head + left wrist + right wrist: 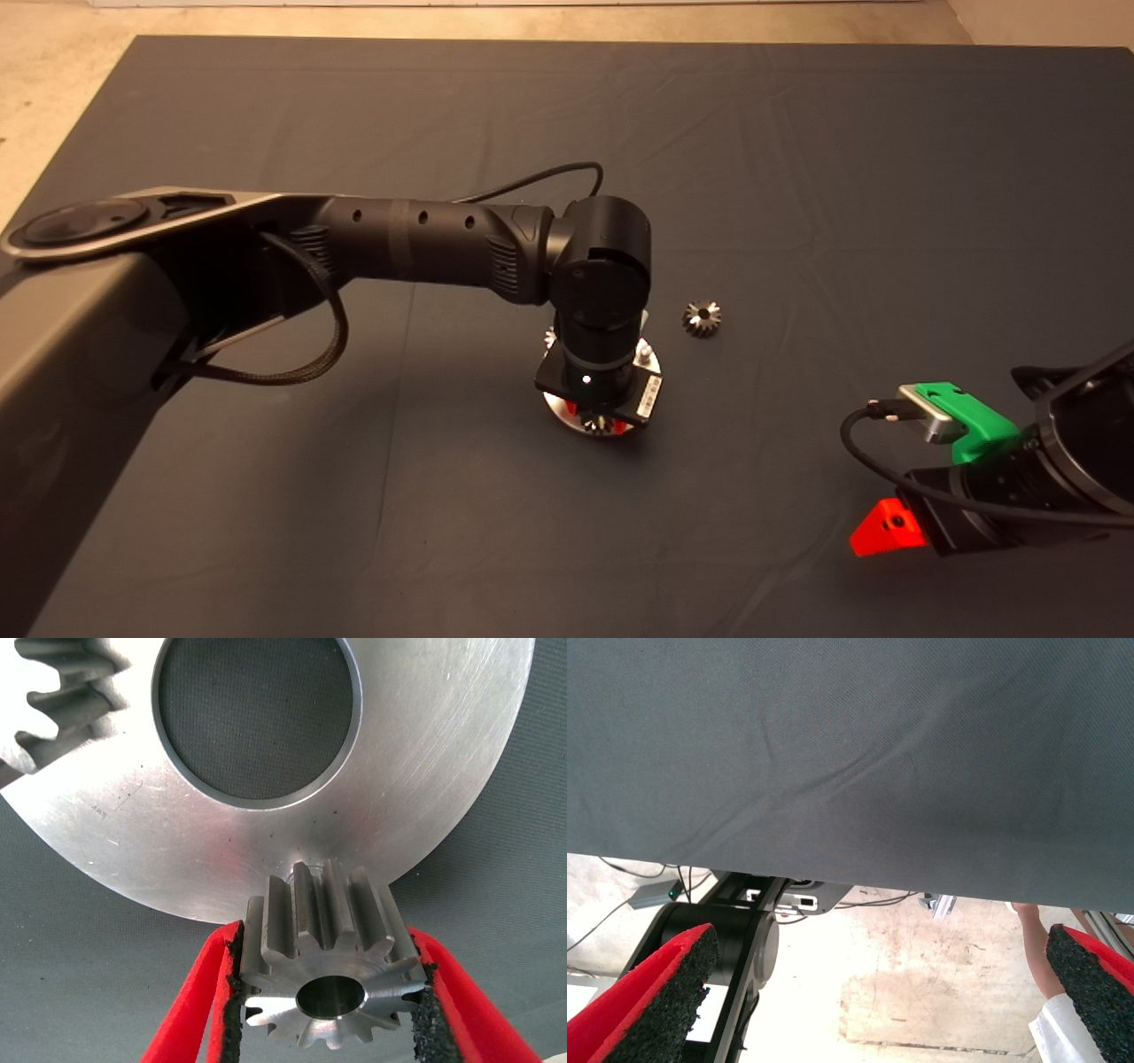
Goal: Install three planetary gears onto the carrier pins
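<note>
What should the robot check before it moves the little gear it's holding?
1. Grip: the left tool has its pads on both sides of the held gear: ok.
2. Place: the gear sits at the disc's edge: ok.
3. Peg under the gear, lined up with its hole: cannot tell, hidden.
4. Another gear shows on the disc: ok.
5. One spare gear lies on the mat, clear of the arm: ok.
6. Right tool waits open at the mat's edge, out of the way: ok.
</note>
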